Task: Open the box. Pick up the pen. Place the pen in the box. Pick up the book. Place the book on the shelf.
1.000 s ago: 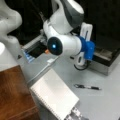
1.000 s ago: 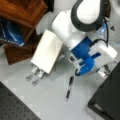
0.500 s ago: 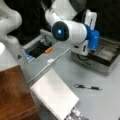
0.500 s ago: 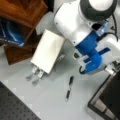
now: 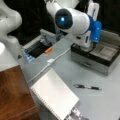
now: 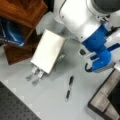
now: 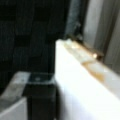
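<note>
The box (image 5: pixel 96 58) stands on the right of a front view with its grey compartments showing and its lid (image 5: pixel 111 37) tilted up behind. My gripper (image 5: pixel 92 13) is above the back of the box, behind the blue wrist, and its fingertips are hidden. The wrist view holds a white edge (image 7: pixel 82 85) close up and a dark finger (image 7: pixel 41 100). The black pen (image 5: pixel 87 87) (image 6: pixel 69 87) lies free on the table in front of the box. The white book (image 5: pixel 55 96) (image 6: pixel 47 51) rests on a stand beside the reddish-brown shelf (image 5: pixel 15 95) (image 6: pixel 22 10).
A shallow black tray (image 5: pixel 37 48) with an orange piece (image 5: pixel 48 50) sits at the back left. A white cable (image 5: pixel 50 62) runs across the grey table (image 5: pixel 100 105). Metal clips (image 6: pixel 35 75) stick out under the book. A second white robot base (image 5: pixel 8 27) stands on the left.
The arm has risen and swung back over the box during the last few moments. The pen and the book have stayed where they were.
</note>
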Motion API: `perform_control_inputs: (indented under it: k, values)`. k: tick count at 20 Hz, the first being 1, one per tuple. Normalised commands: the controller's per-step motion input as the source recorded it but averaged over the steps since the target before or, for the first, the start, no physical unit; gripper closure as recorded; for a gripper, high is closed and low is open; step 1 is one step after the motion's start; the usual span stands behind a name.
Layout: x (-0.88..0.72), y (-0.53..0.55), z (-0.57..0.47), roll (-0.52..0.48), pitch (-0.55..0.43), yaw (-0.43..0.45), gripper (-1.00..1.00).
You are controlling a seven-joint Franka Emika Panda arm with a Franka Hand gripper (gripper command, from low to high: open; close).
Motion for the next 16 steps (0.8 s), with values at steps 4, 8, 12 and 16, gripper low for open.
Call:
perform_control_inputs:
  k: [4,8,12,16]
  values:
    - [0.03,0.21,0.33,-0.078,0.084,0.035,1.00]
    - [0.01,0.28,0.32,-0.090,0.057,0.025,1.00]
    - [-0.02,0.28,0.28,-0.112,0.039,0.043,1.00]
    - [-0.01,0.30,0.23,-0.108,0.030,0.001,1.00]
